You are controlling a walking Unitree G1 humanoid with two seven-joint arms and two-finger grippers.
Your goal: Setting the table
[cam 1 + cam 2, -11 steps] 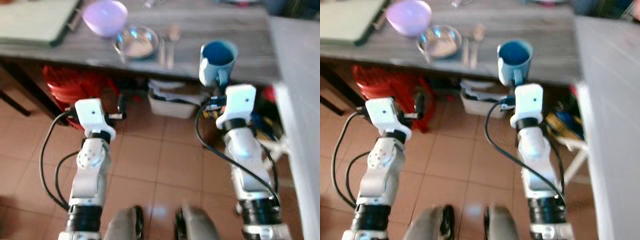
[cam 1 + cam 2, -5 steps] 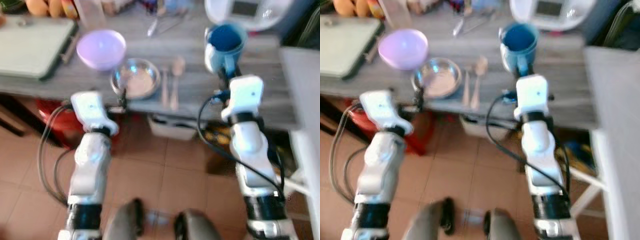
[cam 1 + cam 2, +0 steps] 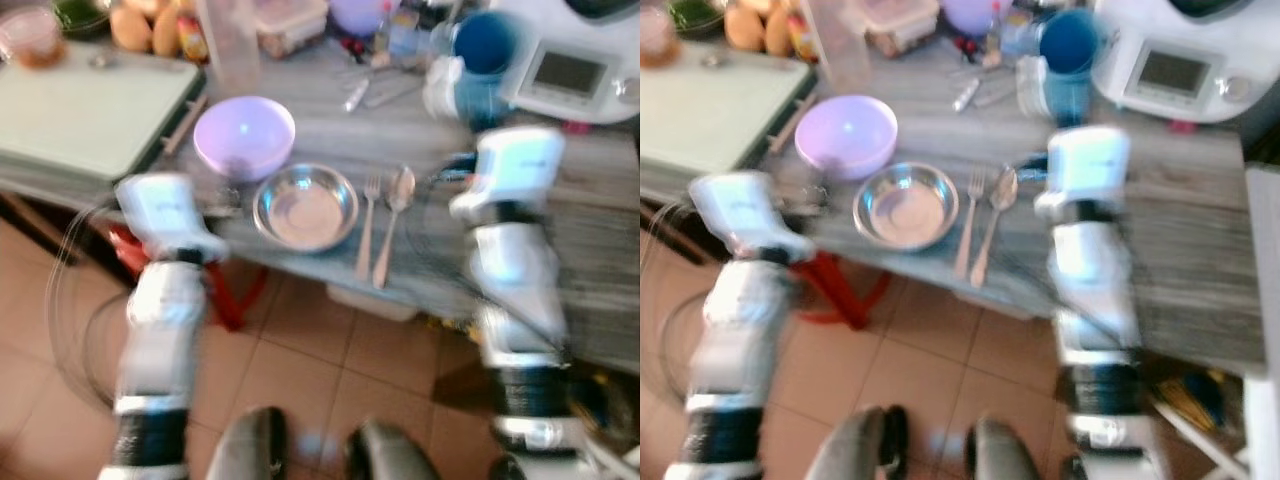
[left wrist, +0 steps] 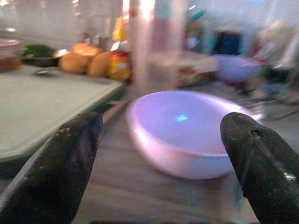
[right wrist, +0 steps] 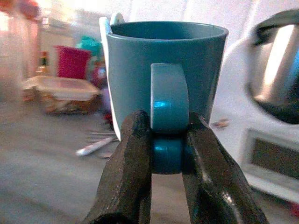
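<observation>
The right gripper (image 5: pixel 167 154) has its jaws pinched on the handle of a blue mug (image 5: pixel 163 79), held upright near the upper right of the head views, just in front of a white kitchen appliance (image 3: pixel 575 60). The left gripper (image 4: pixel 163 154) has its jaws spread wide and holds nothing, hovering at the table (image 3: pixel 600 250) edge facing a lilac bowl (image 3: pixel 244 136). Mid-frame, just right of and below that bowl, a steel bowl (image 3: pixel 305 207) sits with a fork (image 3: pixel 365 225) and spoon (image 3: pixel 392 215) lying side by side to its right. A pale green board (image 3: pixel 90 115) fills the upper left. The head views are blurred.
</observation>
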